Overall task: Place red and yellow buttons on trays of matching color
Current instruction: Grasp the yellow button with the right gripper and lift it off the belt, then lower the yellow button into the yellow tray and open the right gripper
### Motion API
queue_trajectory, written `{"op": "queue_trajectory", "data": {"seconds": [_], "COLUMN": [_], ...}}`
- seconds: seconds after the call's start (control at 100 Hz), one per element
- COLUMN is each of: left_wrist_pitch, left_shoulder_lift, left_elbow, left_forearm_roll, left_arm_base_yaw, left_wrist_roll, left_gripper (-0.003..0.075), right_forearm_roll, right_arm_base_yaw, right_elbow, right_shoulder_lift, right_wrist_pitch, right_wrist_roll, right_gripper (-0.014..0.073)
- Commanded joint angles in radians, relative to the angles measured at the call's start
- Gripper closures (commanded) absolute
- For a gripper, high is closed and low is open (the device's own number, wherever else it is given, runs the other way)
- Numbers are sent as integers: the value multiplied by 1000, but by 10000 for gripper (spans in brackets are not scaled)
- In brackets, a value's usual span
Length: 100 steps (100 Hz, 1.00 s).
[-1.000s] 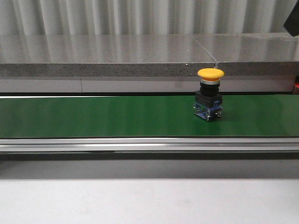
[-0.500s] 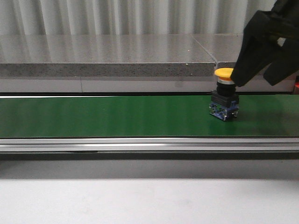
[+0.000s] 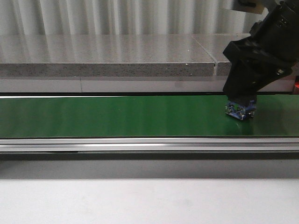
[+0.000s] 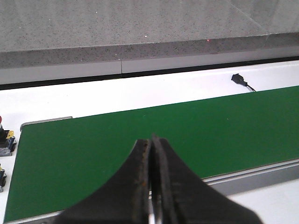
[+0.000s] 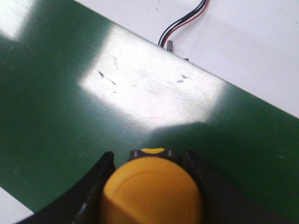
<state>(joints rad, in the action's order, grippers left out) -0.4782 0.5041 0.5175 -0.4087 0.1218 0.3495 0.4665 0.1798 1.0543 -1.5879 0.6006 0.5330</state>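
A yellow button [image 5: 152, 191] with a domed cap stands on the green belt [image 3: 117, 116]. In the front view only its blue base block [image 3: 240, 111] shows below my right gripper [image 3: 242, 99]. That gripper [image 5: 148, 158] has closed on the button, one finger on each side of the button's black body, with a slit of green showing beside one finger. Over the other end of the belt my left gripper [image 4: 150, 140] is shut and empty. At the edge of the left wrist view, off the belt, part of a red button [image 4: 4, 139] shows. No tray is in view.
A grey stone ledge [image 3: 107, 56] runs behind the belt and an aluminium rail [image 3: 140, 144] along its front. A red-black-white cable [image 5: 184, 22] lies on the white surface beside the belt. A small black connector [image 4: 240, 80] lies near the belt in the left wrist view.
The yellow button has travelled to the right along the belt. My right gripper came in from the upper right and dropped over it, hiding the cap in the front view.
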Motion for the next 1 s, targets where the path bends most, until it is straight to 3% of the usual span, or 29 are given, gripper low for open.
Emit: {"op": "queue_trajectory", "data": {"seconds": [0.0, 0.28, 0.49, 0.78, 0.99], "left_wrist_pitch": [73, 73, 73, 73, 73], "left_shoulder_lift": [2, 2, 2, 2, 2], "left_elbow": [28, 28, 28, 28, 28], "left_forearm_roll": [-25, -25, -25, -25, -25], "left_arm_base_yaw": [8, 8, 8, 8, 8], "left_wrist_roll": [1, 1, 1, 1, 1], "left_gripper": [740, 740, 740, 740, 740], "right_forearm_roll": [16, 10, -71, -307, -336], "right_arm_base_yaw": [1, -13, -107, -414, -708], "right_elbow": [26, 26, 26, 26, 26], "right_shoulder_lift": [36, 88, 207, 324, 322], "right_wrist_pitch": [-24, 16, 49, 118, 113], "right_wrist_roll": [11, -112, -220, -409, -501], "right_gripper": [442, 482, 482, 482, 482]}}
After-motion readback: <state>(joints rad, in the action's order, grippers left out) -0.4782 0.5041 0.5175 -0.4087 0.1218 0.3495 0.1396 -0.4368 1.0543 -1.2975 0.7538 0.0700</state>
